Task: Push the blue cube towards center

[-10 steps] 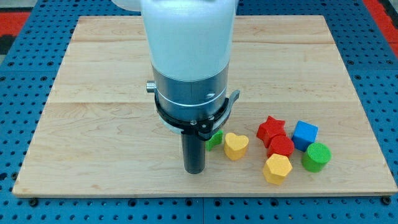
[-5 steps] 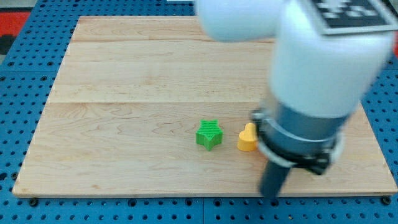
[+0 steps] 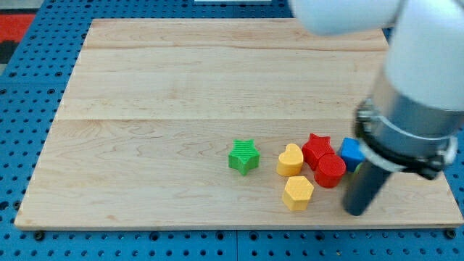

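Observation:
The blue cube (image 3: 351,152) sits at the view's lower right, partly hidden behind the arm. My tip (image 3: 356,212) rests on the board just below the cube, to the right of the red cylinder (image 3: 330,171). A red star (image 3: 316,148) touches the cube's left side. A yellow heart (image 3: 290,161) lies left of the red star. A yellow hexagon (image 3: 298,193) lies below them. A green star (image 3: 244,156) stands alone further left. A sliver of green shows beside the rod; the arm hides the rest.
The wooden board (image 3: 145,87) lies on a blue pegboard surface (image 3: 22,109). The arm's large white and grey body (image 3: 417,87) covers the board's right side. The board's bottom edge is close below my tip.
The arm has swept from the board's lower middle to the right. The yellow heart and yellow hexagon have shifted a little; the green star is now uncovered and stands left of the cluster.

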{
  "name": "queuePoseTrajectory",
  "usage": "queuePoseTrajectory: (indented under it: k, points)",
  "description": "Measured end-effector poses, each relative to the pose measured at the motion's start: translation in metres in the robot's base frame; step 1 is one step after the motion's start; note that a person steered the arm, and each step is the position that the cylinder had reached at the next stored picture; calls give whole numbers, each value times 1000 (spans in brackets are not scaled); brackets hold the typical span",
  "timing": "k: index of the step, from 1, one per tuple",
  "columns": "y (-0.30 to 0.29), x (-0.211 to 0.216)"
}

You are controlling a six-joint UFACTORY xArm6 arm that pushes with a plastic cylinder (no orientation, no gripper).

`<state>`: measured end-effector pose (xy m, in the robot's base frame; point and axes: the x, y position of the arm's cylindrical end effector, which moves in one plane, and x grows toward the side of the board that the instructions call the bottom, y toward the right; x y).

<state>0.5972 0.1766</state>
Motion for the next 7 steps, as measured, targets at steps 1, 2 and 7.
queuePoseTrajectory:
  k: [1, 2, 7]
  points:
    - [39, -2]
    - [27, -18]
    - [-33, -140]
